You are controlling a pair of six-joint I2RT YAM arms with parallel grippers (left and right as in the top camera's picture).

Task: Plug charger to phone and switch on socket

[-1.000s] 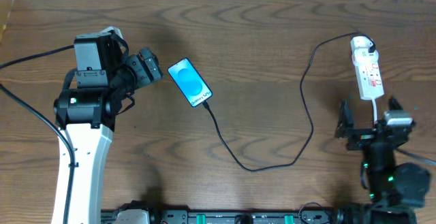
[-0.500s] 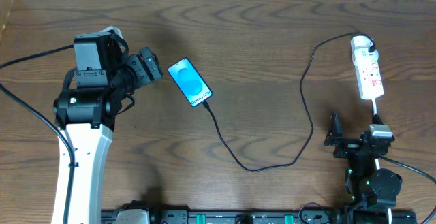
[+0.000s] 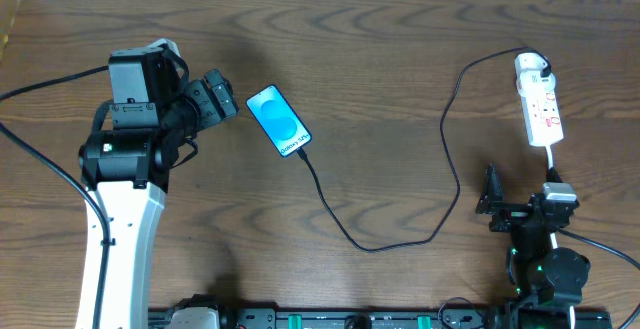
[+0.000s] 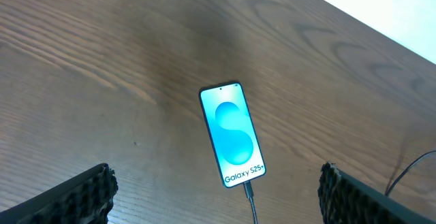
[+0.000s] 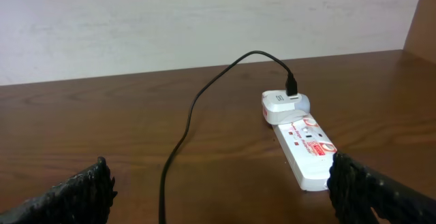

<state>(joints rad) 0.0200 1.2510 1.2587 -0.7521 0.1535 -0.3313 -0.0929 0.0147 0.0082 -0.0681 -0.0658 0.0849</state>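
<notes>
Reaching the socket (image 5: 303,146) looks like the right arm's job. The right end effector (image 3: 522,204) hangs low over the near edge of the tabletop (image 3: 380,69), its two fingers spread wide apart and holding nothing. In its wrist view they frame the scene from both lower corners.

The socket lies straight ahead of it and a little to its right, near but not touching. Its long axis runs away from the end effector, slightly angled, so the near short end faces the fingers and the far end carries the plugged-in block. Red marks show along its top face, but I cannot tell which of them is the switch, or whether it is already on. My reading is that the next move is a short forward reach along that axis, then a press from above.

The charger (image 3: 445,139) arcs up out of the far-end block. It then sweeps down across the wood in a loose curve towards the phone (image 4: 234,134). Its connector tip appears to be seated in the phone's end by the white text band, so the plugging step looks done.

The left end effector (image 3: 228,102) sits just beside the phone with its fingers also apart. It is well apart from the socket and is the poorer choice for the switch.
</notes>
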